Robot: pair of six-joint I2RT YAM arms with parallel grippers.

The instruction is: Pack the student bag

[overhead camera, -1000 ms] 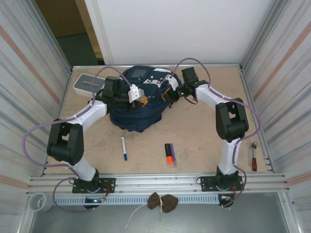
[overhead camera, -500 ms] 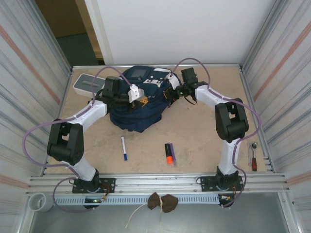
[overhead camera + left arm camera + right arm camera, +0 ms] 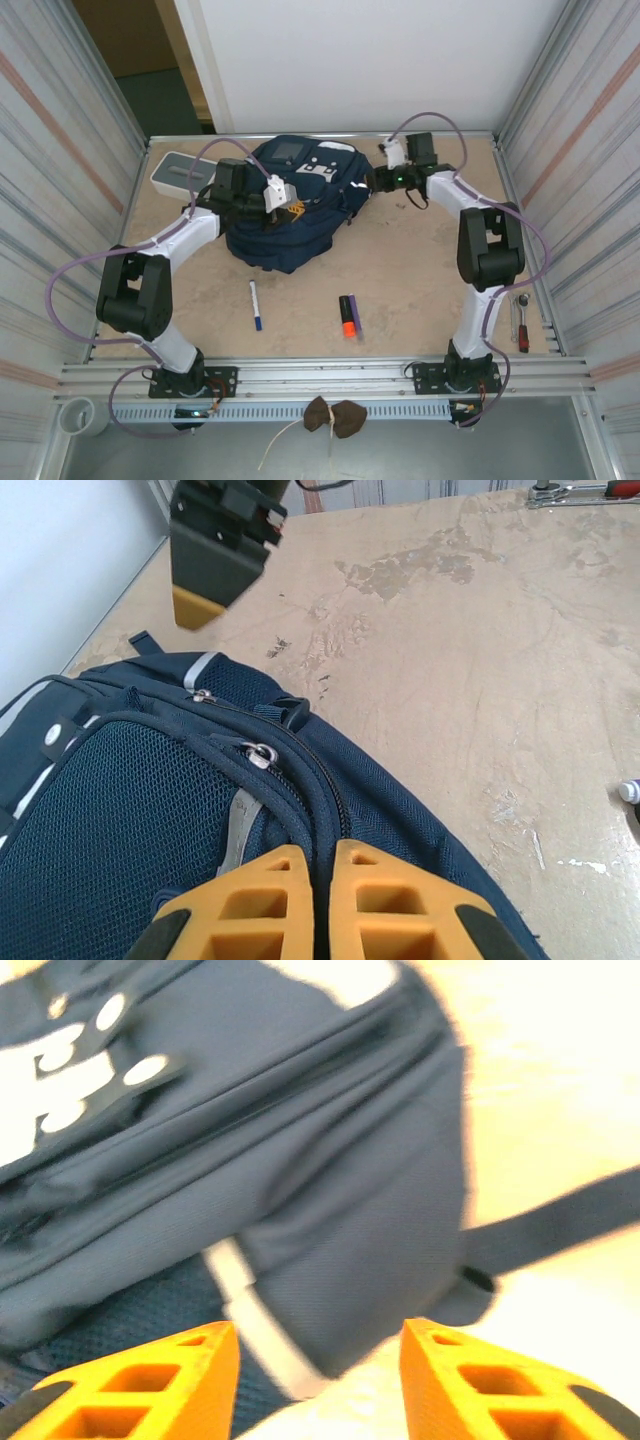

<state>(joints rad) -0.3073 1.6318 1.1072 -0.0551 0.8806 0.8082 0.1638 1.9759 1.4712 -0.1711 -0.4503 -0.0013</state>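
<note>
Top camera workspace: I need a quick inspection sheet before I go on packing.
Surface: tan tabletop, stained.
Job's things: navy blue fabric backpack lying far centre.
Clutter: white-and-grey box far left; white pen with blue cap and orange-and-black marker near centre; red-handled wrench at the right edge; brown cloth on the front rail.
Grippers: left gripper shut, pinching the backpack's zip seam; right gripper open over the backpack's right side, holding nothing.
Cables: purple cables loop off both arms.
Surroundings: striped fabric curtains at the sides, white panel behind.
</note>
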